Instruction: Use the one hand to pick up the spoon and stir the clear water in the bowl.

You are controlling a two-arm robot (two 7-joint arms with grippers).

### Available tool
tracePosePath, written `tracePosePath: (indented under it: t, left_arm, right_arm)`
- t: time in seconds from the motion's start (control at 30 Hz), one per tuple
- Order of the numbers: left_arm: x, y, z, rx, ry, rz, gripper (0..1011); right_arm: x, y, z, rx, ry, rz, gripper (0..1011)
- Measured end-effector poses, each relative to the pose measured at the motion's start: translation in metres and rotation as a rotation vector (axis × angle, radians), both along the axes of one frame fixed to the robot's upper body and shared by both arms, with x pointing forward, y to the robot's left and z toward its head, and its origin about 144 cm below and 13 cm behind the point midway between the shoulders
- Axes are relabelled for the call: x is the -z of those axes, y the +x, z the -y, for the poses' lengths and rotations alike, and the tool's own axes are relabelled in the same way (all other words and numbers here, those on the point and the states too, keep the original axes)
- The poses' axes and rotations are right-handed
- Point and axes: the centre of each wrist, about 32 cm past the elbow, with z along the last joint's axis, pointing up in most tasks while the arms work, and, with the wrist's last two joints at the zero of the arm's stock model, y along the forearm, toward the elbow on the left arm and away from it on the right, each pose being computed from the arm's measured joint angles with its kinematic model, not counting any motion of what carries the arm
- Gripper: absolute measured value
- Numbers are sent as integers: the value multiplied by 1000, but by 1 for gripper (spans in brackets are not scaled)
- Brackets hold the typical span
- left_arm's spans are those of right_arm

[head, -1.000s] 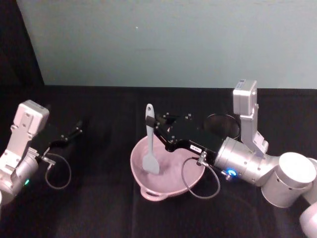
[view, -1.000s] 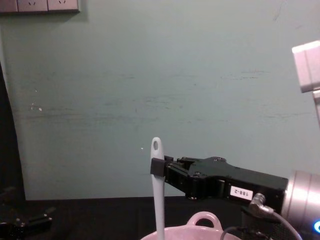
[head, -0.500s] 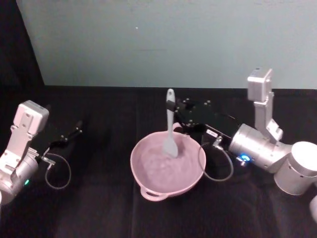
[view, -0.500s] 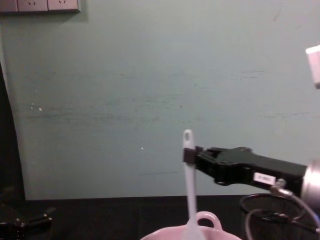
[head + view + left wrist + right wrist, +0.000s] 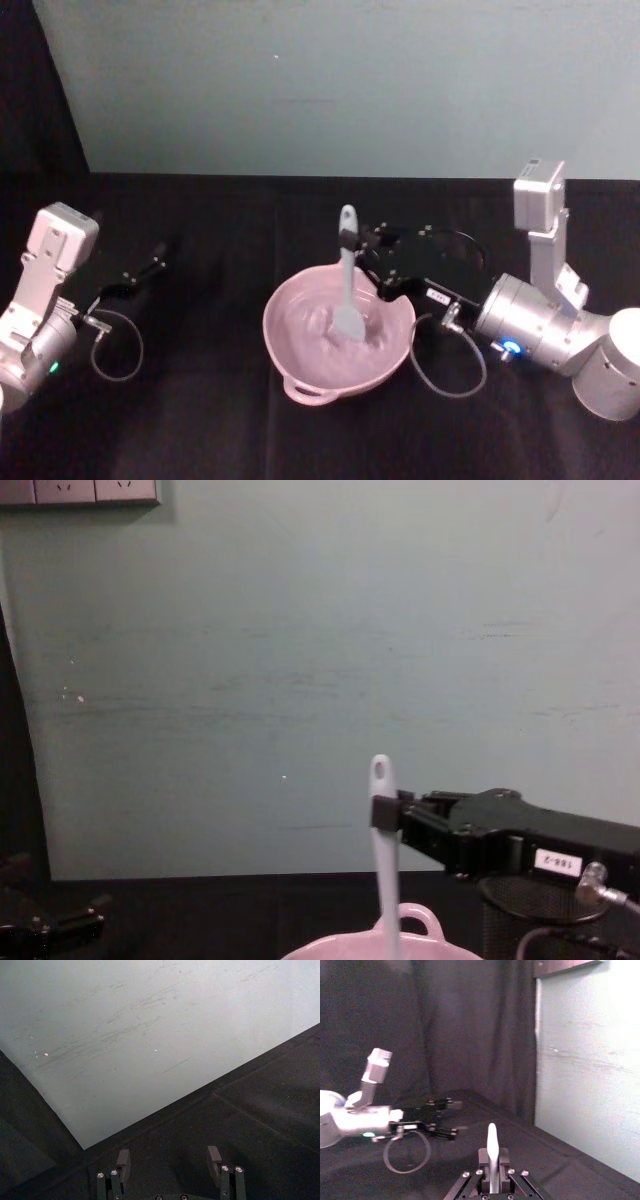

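The pale pink bowl (image 5: 300,350) sits at the table's middle, its loop handle (image 5: 412,918) rising at the far rim in the chest view. The white spoon (image 5: 347,285) stands nearly upright, its blade down in the bowl's water and the holed tip (image 5: 380,770) on top. My right gripper (image 5: 352,243) reaches in from the right over the bowl's far rim and is shut on the spoon's upper handle (image 5: 491,1147). My left gripper (image 5: 158,258) rests far to the left of the bowl, fingers (image 5: 123,1162) open with nothing between them.
A black wire-mesh cup (image 5: 530,915) stands behind the right arm, right of the bowl. A grey cable (image 5: 445,375) loops from the right wrist beside the bowl's right side. Black cloth covers the table; a pale wall runs along the back.
The right gripper carried the spoon from the bowl's left part to about its middle. The left arm has stayed still.
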Motion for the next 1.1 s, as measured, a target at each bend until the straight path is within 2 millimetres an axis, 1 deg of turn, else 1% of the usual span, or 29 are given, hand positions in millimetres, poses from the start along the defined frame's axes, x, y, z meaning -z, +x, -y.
tracePosePath:
  t: [0.2,0.33,0.47,0.67,0.8,0.87,1.0,1.1]
  left_arm:
    - [0,0,0,0,0,0,1005]
    - [0,0,0,0,0,0,1005]
    - [0,0,0,0,0,0,1005]
    - [0,0,0,0,0,0,1005]
    - [0,0,0,0,0,0,1005]
    - [0,0,0,0,0,0,1005]
    - [0,0,0,0,0,0,1005]
    - [0,0,0,0,0,0,1005]
  right_arm:
    - [-1,-9,-15,-61,9,1,109]
    - [1,-9,-24,-86,20,-9,109]
    - [3,-5,-31,-99,26,-14,110]
    - [3,5,-36,-94,39,-6,110]
    - [4,14,-36,-76,42,-6,109]
    - [6,20,-32,-57,44,-10,110]
    - [6,28,-22,-20,44,-12,110]
    - [5,32,-9,18,36,-10,110]
